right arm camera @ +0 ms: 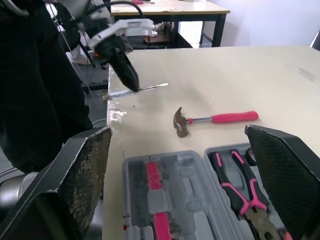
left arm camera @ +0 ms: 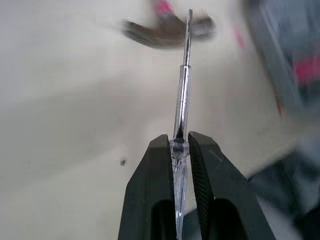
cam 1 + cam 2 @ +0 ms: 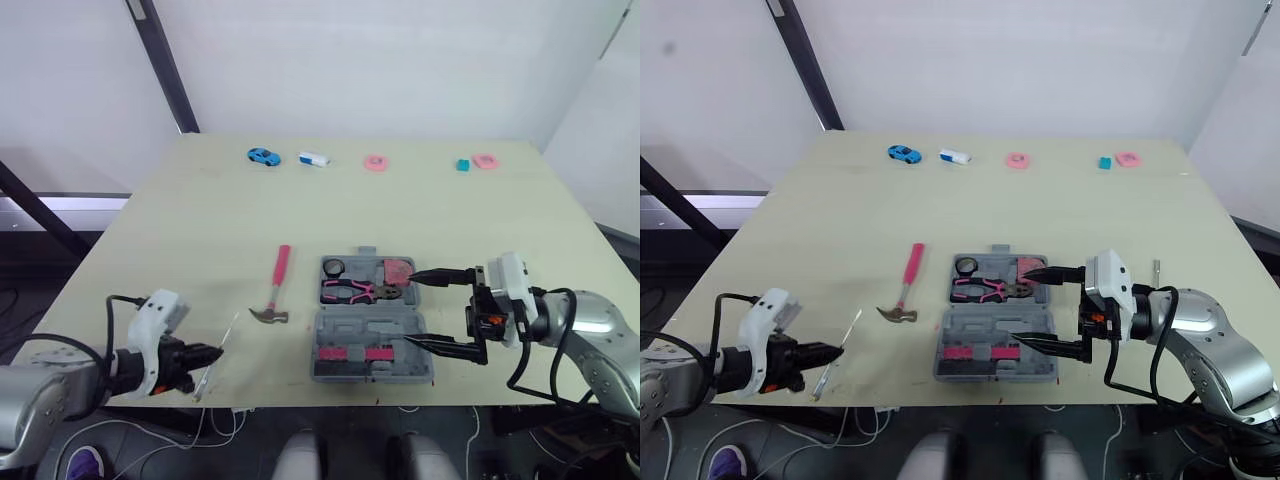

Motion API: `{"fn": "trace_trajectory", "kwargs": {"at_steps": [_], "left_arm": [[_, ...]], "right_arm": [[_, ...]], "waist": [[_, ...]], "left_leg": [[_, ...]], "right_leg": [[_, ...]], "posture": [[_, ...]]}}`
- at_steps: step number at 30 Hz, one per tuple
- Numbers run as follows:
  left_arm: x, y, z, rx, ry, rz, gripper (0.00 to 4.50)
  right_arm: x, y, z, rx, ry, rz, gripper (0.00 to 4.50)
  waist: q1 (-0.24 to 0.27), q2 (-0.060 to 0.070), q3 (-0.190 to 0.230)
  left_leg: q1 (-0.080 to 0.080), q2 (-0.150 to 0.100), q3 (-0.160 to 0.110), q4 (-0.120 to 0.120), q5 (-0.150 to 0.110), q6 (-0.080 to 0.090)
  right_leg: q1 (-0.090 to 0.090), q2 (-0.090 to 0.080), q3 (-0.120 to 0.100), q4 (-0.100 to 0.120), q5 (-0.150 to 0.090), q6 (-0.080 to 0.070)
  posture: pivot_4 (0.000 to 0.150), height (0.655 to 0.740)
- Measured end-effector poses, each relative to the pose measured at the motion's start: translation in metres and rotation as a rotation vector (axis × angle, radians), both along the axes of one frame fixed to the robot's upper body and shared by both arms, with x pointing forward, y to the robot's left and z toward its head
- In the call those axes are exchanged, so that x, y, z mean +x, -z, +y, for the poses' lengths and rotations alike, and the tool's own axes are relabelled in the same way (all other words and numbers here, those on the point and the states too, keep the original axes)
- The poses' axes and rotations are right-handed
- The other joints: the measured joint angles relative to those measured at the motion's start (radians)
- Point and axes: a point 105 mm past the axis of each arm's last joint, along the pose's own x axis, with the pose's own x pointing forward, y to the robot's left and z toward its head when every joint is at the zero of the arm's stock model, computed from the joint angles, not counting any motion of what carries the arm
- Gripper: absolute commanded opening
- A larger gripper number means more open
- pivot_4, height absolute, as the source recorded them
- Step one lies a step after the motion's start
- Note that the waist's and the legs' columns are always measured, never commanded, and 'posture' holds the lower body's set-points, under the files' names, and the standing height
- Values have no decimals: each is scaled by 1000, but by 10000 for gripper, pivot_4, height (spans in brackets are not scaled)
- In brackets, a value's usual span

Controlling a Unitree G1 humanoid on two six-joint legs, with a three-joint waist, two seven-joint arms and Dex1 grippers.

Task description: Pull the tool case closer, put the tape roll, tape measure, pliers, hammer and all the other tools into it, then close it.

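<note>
The grey tool case [image 3: 372, 345] lies open near the table's front edge. Its far half holds a black tape roll [image 3: 333, 266], pink-handled pliers [image 3: 350, 291] and a pink tape measure [image 3: 398, 270]. A pink-handled hammer [image 3: 275, 290] lies on the table just left of the case. My right gripper [image 3: 412, 308] is open wide at the case's right side, one fingertip over the tape measure and one over the near half. My left gripper [image 3: 212, 353], at the front left of the table, is shut on a clear-handled screwdriver [image 2: 182, 90] whose shaft points toward the hammer.
Along the far edge sit a blue toy car [image 3: 264, 156], a white and blue block [image 3: 314, 158], a pink ring [image 3: 375, 162], a teal block [image 3: 463, 164] and a pink piece [image 3: 485, 161]. A small metal pin [image 3: 1157, 268] lies right of the case.
</note>
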Motion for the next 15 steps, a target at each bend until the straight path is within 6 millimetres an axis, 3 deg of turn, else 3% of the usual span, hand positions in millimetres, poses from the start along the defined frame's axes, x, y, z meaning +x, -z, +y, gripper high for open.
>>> {"fn": "trace_trajectory", "kwargs": {"at_steps": [7,15], "left_arm": [[33,-17,8,-41,-186,-10,241],[64,4,3,-8,-317,73,241]], "right_arm": [[-3,4,-1,1,7,16,45000],[-3,5,-3,6,18,15,45000]], "waist": [[-4,-1,-1],[-2,-2,-1]], "left_leg": [[0,-1,-1,0,0,0],[0,-3,-1,0,0,0]], "right_leg": [[0,0,0,0,3,-3],[0,-2,1,0,3,-4]], "posture": [[1500,7400],[1500,7400]]}}
